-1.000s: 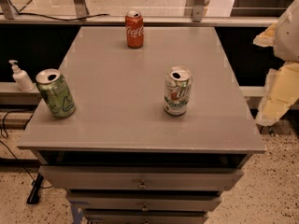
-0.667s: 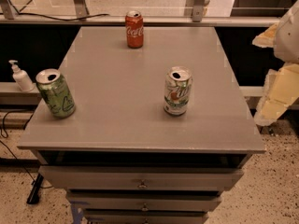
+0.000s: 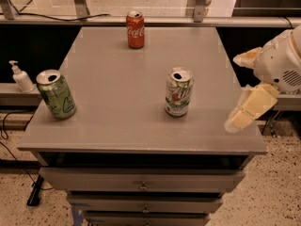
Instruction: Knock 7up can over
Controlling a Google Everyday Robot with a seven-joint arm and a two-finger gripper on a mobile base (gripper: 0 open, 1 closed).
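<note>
"Grey tabletop (image 3: 117,79). Position of the 7up can (image 3: 178,92)?"
"Upright, right of centre, well apart from the green can (image 3: 56,94) at the left edge and the red can (image 3: 135,29) at the far edge."
"And the gripper (image 3: 233,92)?"
"At the table's right edge, near the 7up can, not touching it, with its fingers spread wide."

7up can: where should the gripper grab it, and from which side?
Grip the 7up can mid-body, across its round side wall, coming in from the picture's right. It stands upright, apart from the other cans, and the gripper hangs open at the right edge of the table with nothing between them.
</note>
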